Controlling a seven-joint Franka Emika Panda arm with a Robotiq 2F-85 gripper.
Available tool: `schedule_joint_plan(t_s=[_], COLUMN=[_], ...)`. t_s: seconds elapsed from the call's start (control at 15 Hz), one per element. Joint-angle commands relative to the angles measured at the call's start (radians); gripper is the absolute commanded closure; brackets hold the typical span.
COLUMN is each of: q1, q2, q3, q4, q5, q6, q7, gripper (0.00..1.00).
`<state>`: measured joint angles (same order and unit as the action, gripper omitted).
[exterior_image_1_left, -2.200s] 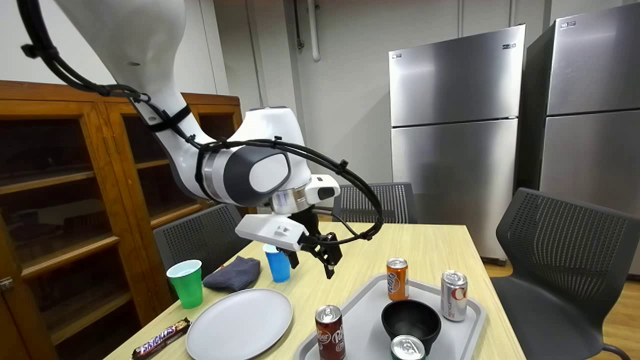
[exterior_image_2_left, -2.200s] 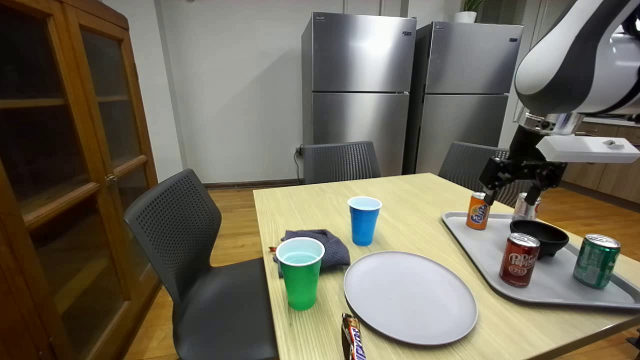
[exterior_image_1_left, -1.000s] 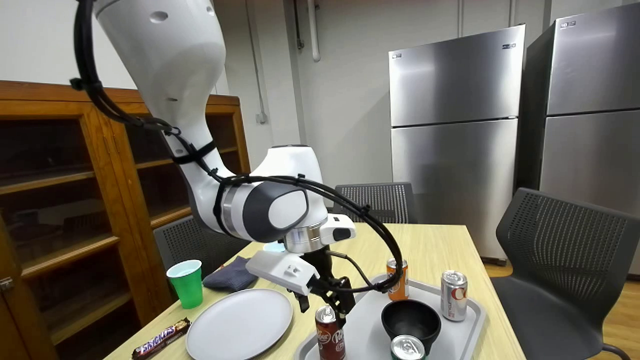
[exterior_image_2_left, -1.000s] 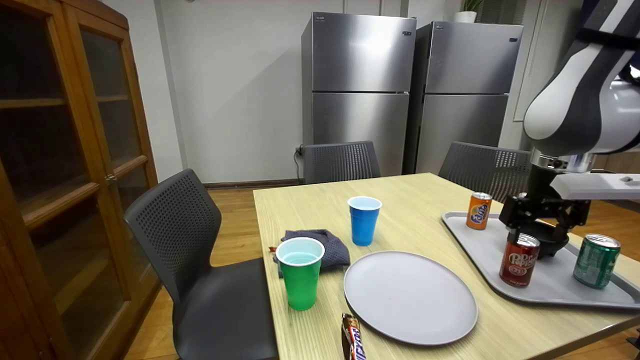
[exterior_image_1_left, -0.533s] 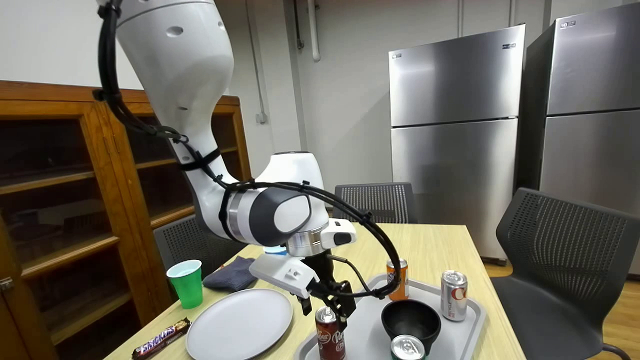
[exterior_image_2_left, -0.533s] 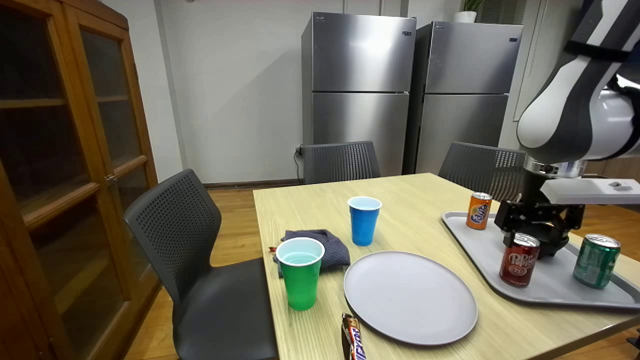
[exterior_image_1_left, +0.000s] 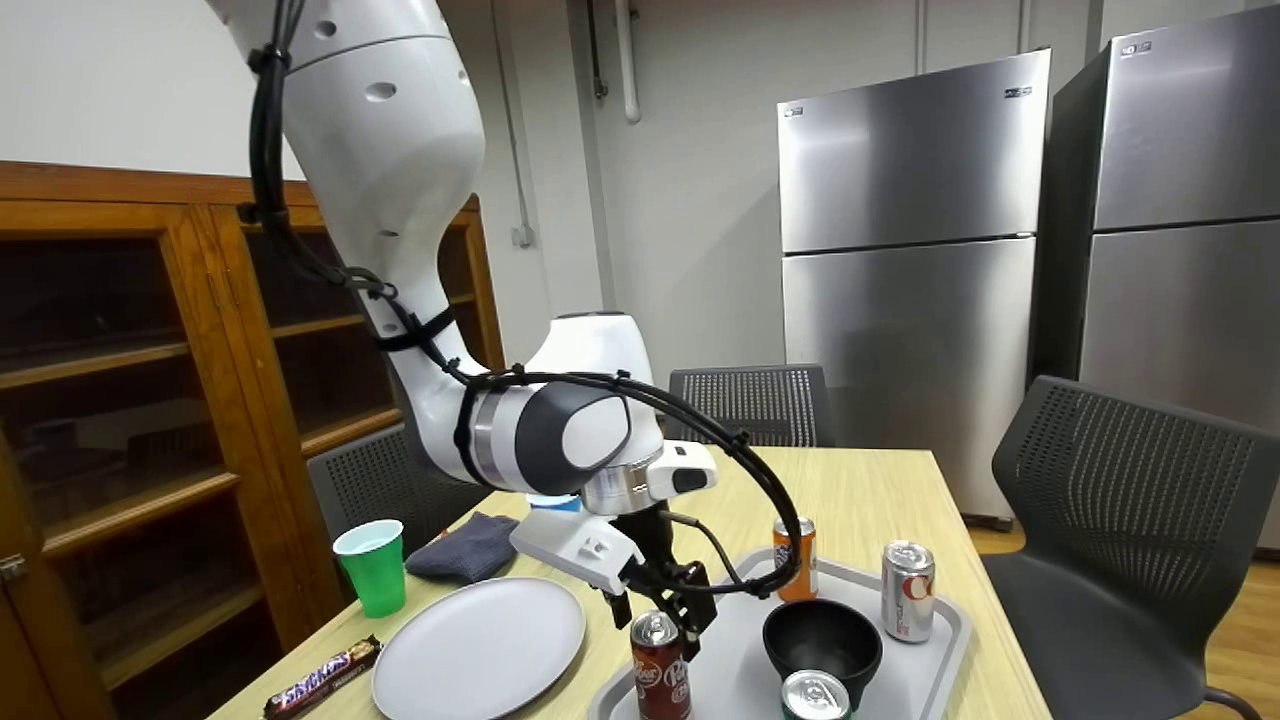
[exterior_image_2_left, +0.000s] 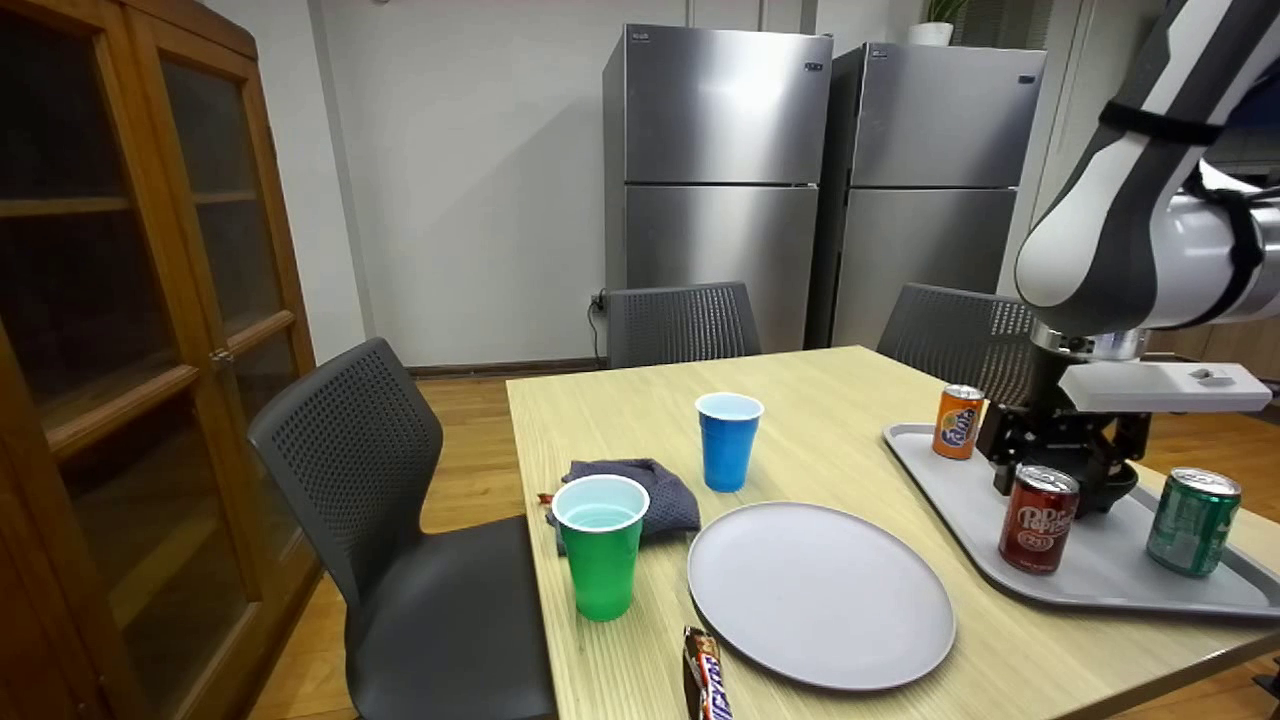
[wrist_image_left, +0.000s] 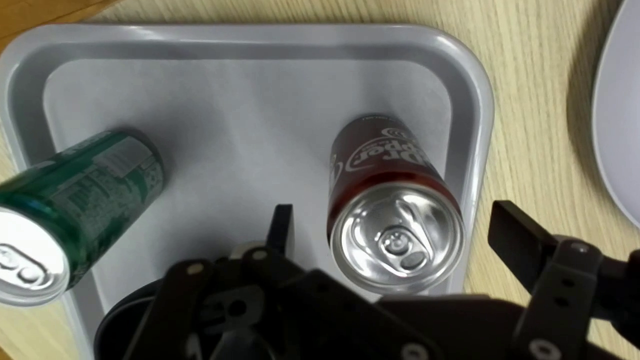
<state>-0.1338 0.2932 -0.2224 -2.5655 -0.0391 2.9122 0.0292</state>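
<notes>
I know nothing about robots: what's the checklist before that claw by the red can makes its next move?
1. Is the gripper open? Ok: its fingers stand apart.
2. Is the red can upright on the tray? Ok.
3. Is it between the fingers? Ok, as the wrist view shows it.
4. Is the green can clear of the fingers? Ok: a gap shows there.
5. Is the bowl clear of the gripper? Cannot tell: the gripper hides part of it.

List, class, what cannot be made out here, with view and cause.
Blue cup, in an exterior view: lower part hidden by the robot arm.
Dr Pepper can, wrist view: one side hidden by its lid.
Black bowl, wrist view: partly hidden by the gripper, cut off by the bottom edge.
Green soda can, wrist view: lettering too blurred.
</notes>
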Motion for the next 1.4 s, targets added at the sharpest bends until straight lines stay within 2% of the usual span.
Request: schedule_joint_plan(t_s=[0.0, 0.13, 0.33, 0.4, 0.73, 0.93, 1.33], q1=[0.014, 0.013, 0.017, 0.021, 0.053, 0.101, 0.214], q2=[0.023, 0.025, 0.025, 0.018, -0.056, -0.108, -0.190], q3=[-0.006, -0.007, -0.014, -0.018, -0.029, -0.047, -0.073], q4=[0.024, 0.021, 0.017, 0.014, -0.030, -0.056, -0.075], q5=[-0.003, -0.001, -0.005, -0.008, -0.027, -0.056, -0.211], q6=[0.005, 0.002, 0.003, 0.002, 0.016, 0.038, 0.030], q7=[0.030, 0.030, 0.036, 0.041, 0.049, 0.071, 0.233], gripper=[0.25, 0.34, 0.59, 0.62, 0.62, 0.62, 0.62])
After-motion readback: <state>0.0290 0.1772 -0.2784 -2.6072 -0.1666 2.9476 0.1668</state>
